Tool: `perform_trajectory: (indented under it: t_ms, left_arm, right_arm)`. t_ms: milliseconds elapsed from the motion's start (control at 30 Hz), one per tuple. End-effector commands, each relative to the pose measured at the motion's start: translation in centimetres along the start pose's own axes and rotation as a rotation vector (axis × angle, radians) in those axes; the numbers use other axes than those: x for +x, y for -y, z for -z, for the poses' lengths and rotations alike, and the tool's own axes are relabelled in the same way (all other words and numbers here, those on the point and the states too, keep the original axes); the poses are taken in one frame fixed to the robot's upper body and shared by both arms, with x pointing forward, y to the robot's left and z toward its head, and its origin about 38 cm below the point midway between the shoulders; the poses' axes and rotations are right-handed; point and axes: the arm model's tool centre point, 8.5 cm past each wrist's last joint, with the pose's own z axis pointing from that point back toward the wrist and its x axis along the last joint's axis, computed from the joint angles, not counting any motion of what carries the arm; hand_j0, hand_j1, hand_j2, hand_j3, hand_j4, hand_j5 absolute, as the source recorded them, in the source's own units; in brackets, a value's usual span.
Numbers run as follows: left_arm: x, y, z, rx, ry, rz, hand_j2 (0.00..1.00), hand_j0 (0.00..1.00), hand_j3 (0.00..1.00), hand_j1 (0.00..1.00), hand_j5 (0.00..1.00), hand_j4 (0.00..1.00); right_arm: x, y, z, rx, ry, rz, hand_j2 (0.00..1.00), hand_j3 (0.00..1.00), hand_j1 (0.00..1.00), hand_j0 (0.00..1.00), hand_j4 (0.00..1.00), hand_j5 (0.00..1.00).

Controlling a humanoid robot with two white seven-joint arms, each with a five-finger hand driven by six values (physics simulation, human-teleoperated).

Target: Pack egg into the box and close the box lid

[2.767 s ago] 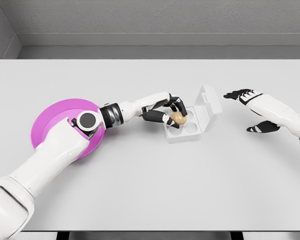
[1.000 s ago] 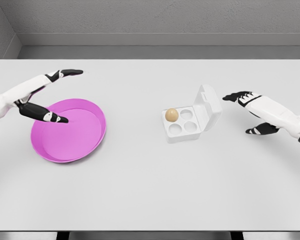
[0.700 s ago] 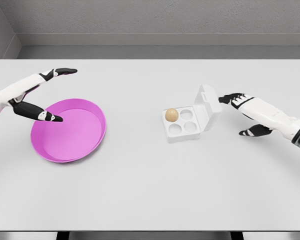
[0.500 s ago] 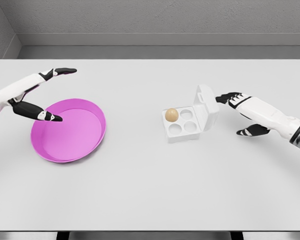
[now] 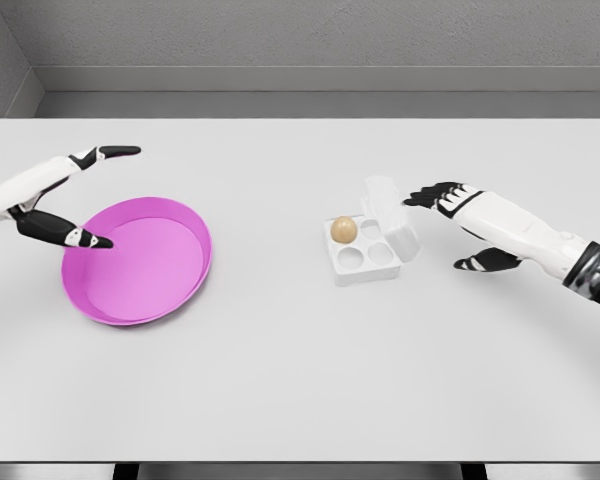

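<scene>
A white four-cup egg box (image 5: pixel 365 257) sits right of the table's middle. A tan egg (image 5: pixel 343 229) rests in its back-left cup. The hinged lid (image 5: pixel 388 211) stands nearly upright, tipped a little over the cups. My right hand (image 5: pixel 439 200) is open, its fingertips (image 5: pixel 414 199) against the lid's outer face near the top. My left hand (image 5: pixel 75 195) is open at the far left, above the rim of the pink plate (image 5: pixel 138 260), holding nothing.
The pink plate lies on the left side of the white table (image 5: pixel 300 380). A grey wall runs along the table's far edge.
The right hand has moved left, pushing the lid from leaning back to almost upright over the box. The left hand has drifted slightly further left and lower.
</scene>
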Motion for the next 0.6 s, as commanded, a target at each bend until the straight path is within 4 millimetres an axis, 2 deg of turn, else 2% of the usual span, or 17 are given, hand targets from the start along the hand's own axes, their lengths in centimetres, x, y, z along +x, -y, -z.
perform_trajectory:
  t_ms: [0, 33, 67, 100, 367, 467, 567]
  left_arm:
    - [-0.2, -1.0, 0.1, 0.1, 0.02, -0.019, 1.0, 1.0, 1.0, 1.0, 1.0, 1.0]
    - [-0.7, -0.1, -0.4, 0.166, 0.024, -0.055, 1.0, 1.0, 1.0, 1.0, 1.0, 1.0]
    - [-1.3, 0.1, -1.9, 0.184, -0.011, -0.049, 1.0, 1.0, 1.0, 1.0, 1.0, 1.0]
    - [-1.3, 0.0, -2.2, 0.193, -0.018, -0.042, 1.0, 1.0, 1.0, 1.0, 1.0, 1.0]
    - [-1.2, -0.2, -2.3, 0.219, -0.011, -0.044, 1.0, 1.0, 1.0, 1.0, 1.0, 1.0]
    - [-1.2, -0.2, -2.3, 0.219, -0.011, -0.044, 1.0, 1.0, 1.0, 1.0, 1.0, 1.0]
    - [-1.2, -0.2, -2.3, 0.219, -0.009, -0.043, 1.0, 1.0, 1.0, 1.0, 1.0, 1.0]
  right_arm:
    - [0.5, -0.1, 0.4, -0.01, 0.015, 0.008, 1.0, 1.0, 1.0, 1.0, 1.0, 1.0]
    - [0.5, -0.1, 0.4, -0.01, 0.015, 0.008, 1.0, 1.0, 1.0, 1.0, 1.0, 1.0]
    - [0.5, 0.0, 0.4, -0.011, 0.017, 0.009, 1.0, 1.0, 1.0, 1.0, 1.0, 1.0]
    - [0.5, 0.0, 0.4, -0.011, 0.017, 0.009, 1.0, 1.0, 1.0, 1.0, 1.0, 1.0]
    - [0.3, 1.0, -0.3, -0.017, 0.031, -0.018, 1.0, 1.0, 1.0, 1.0, 1.0, 1.0]
    - [0.1, 1.8, -1.5, -0.024, 0.03, -0.042, 1.0, 1.0, 1.0, 1.0, 1.0, 1.0]
    - [-0.9, 2.4, -3.7, -0.045, -0.009, -0.05, 1.0, 1.0, 1.0, 1.0, 1.0, 1.0]
